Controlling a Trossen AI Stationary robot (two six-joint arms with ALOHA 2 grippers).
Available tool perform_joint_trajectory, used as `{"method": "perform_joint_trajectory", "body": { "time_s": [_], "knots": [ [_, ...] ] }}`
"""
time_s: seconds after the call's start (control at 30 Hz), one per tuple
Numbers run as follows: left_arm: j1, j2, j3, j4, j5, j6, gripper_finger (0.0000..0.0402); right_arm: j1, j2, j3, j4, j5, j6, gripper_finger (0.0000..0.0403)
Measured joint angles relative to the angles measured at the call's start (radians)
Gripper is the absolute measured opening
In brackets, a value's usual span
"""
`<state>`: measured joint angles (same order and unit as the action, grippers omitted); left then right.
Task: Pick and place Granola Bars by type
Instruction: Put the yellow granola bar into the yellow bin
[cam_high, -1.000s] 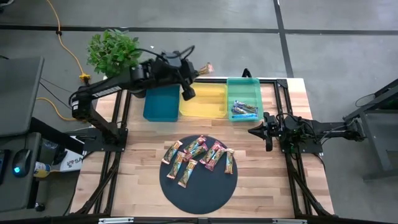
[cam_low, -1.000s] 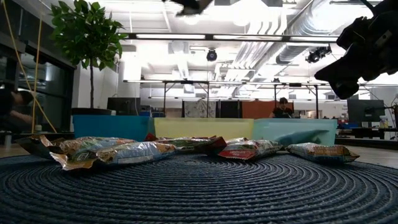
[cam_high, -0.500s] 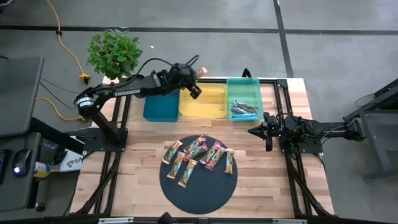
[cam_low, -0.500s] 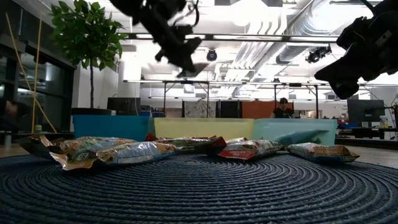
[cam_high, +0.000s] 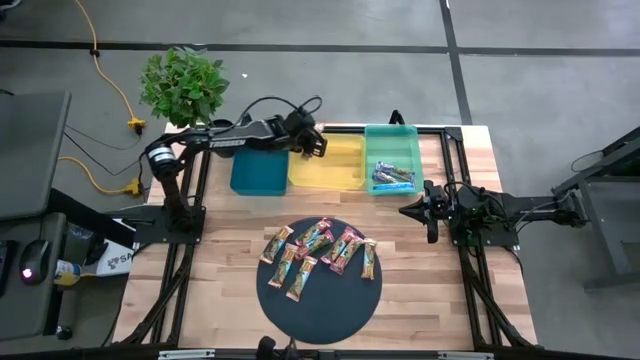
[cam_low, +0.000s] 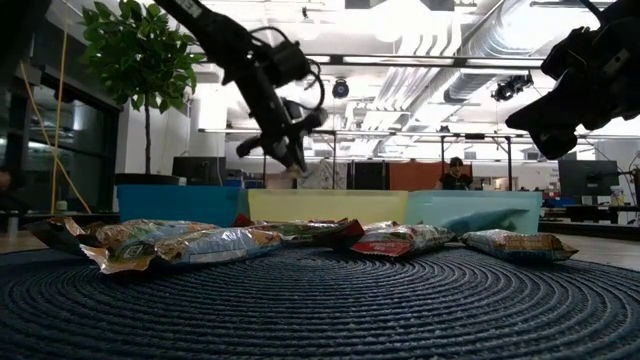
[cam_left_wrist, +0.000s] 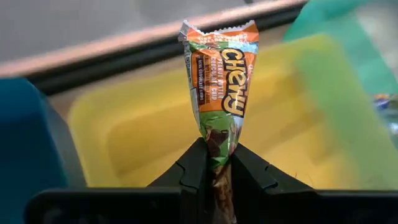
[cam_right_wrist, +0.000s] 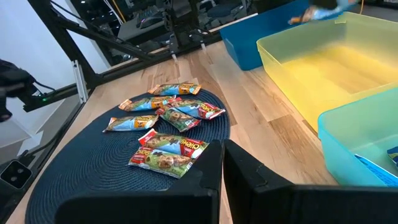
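Left wrist view: "CHEWY" granola bar (cam_left_wrist: 219, 87)

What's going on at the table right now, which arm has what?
The left pincer is shut on an orange-and-green granola bar, holding it over the yellow tray, which looks empty. The green tray already holds a few blue-wrapped bars; nothing shows in the blue tray. Several more bars lie on the dark round mat. The right pincer waits shut and empty beside the mat, below the green tray in the high view.
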<state>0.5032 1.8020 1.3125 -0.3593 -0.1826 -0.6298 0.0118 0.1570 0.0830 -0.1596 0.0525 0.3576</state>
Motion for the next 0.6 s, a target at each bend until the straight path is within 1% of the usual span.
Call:
{"method": "perform_joint_trajectory", "body": {
  "time_s": [0.07, 0.2, 0.37, 0.6],
  "knots": [
    [0.000, 0.022, 0.000, -0.003, 0.020, -0.007, 0.0049, 0.000, 0.000, 0.000, 0.000, 0.000, 0.000, 0.0000],
    [0.000, 0.059, 0.000, -0.034, 0.024, -0.058, 0.0049, 0.000, 0.000, 0.000, 0.000, 0.000, 0.000, 0.0000],
    [0.000, 0.087, 0.000, -0.062, 0.059, -0.056, 0.0049, 0.000, 0.000, 0.000, 0.000, 0.000, 0.000, 0.0000],
    [-0.001, 0.095, 0.001, -0.061, 0.065, -0.055, 0.0049, 0.000, 0.000, 0.000, 0.000, 0.000, 0.000, 0.0000]
  ]
}}
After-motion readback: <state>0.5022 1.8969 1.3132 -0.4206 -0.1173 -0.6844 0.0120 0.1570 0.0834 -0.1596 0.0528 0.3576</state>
